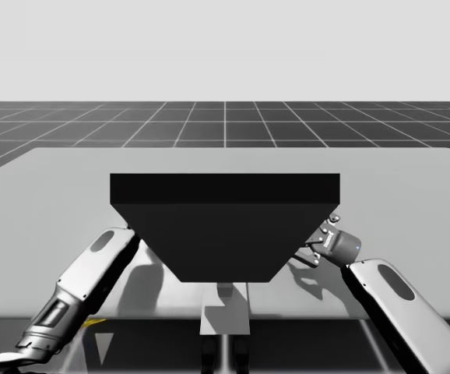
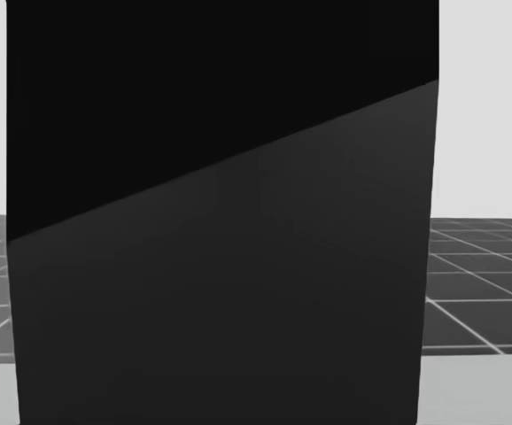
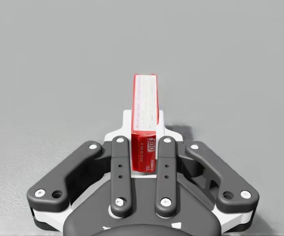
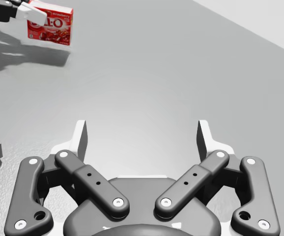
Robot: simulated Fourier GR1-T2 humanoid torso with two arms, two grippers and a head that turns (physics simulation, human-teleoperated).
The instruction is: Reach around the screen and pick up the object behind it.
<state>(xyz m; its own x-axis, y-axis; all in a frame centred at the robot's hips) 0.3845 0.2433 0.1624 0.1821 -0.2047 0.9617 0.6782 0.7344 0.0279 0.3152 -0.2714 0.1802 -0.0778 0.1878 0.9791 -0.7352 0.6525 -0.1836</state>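
Black screen [image 1: 225,226] stands mid-table, centre of high view; in head view it blocks most of frame. From lower left of high view, left arm [image 1: 93,276] runs in behind screen's left edge. At its end, left gripper [image 3: 144,123] pinches red box [image 3: 145,105] narrow side on, both fingers pressed to its flanks; box juts ahead of fingertips over grey table [image 1: 46,202]. In right wrist view same box lies far ahead and off to one side of right gripper [image 4: 143,133], shadow on table by it. Fingers of right gripper spread wide, nothing between them; in high view it sits at screen's lower right edge.
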